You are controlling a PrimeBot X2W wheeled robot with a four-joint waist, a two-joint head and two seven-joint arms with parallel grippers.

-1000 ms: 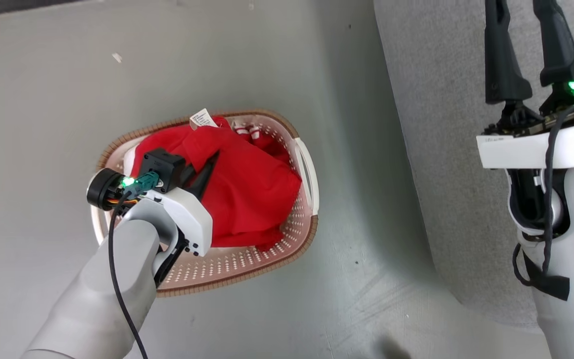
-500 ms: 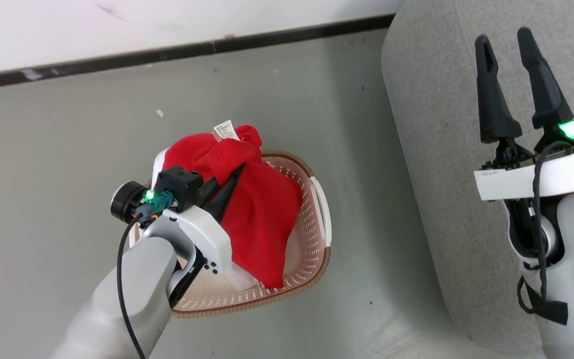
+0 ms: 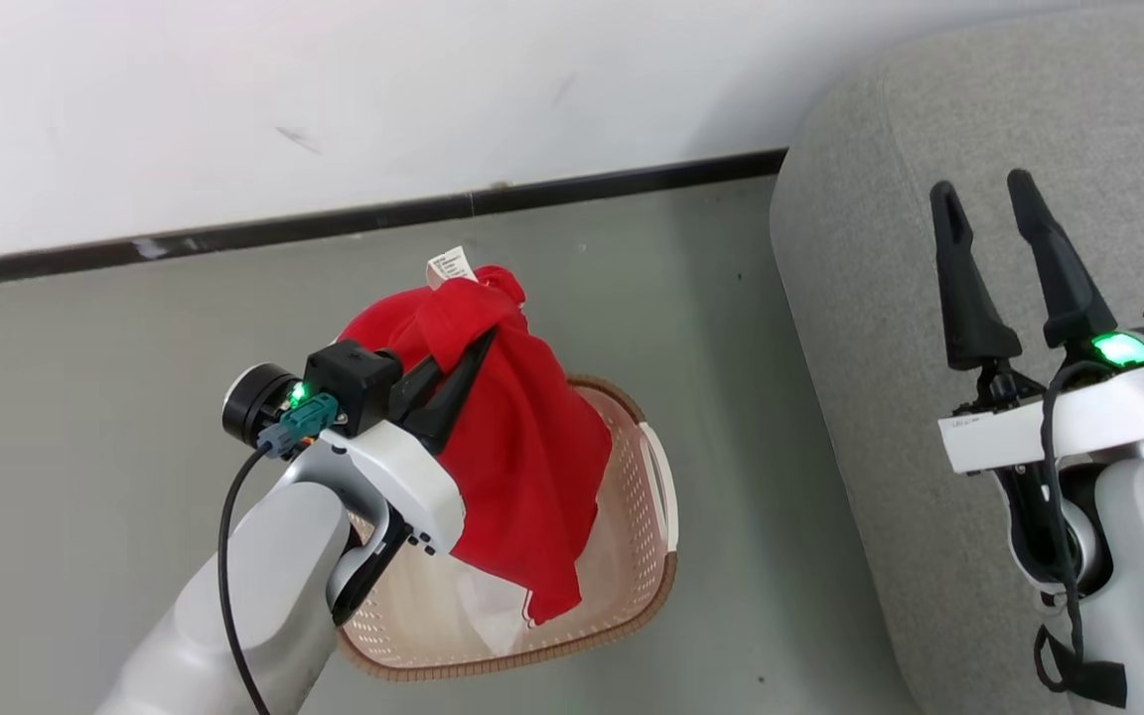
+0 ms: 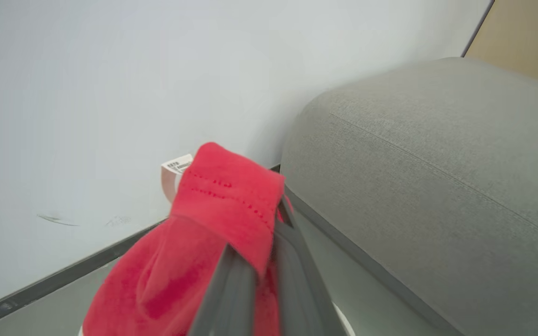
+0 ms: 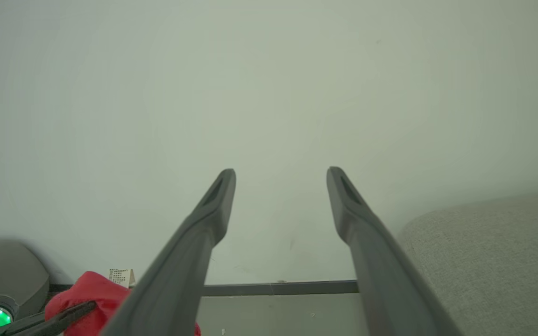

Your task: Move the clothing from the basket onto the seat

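The red garment (image 3: 522, 447) hung at centre frame, its bunched top pinched in the closed left gripper (image 3: 468, 353) and its tail trailing into the basket (image 3: 653, 477) below. The grey seat (image 3: 860, 328) lay to the right of frame, nearer the right gripper (image 3: 979, 184), whose jaws stood wide and empty. The left wrist view added the seat's stitched seam (image 4: 437, 169); the head view showed the basket.

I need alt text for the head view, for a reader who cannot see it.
The left gripper, shut on the red clothing, holds it up over the cream basket on the grey floor. At the right, the open right gripper, fingers up, shows against the grey seat; a white wall stands behind.
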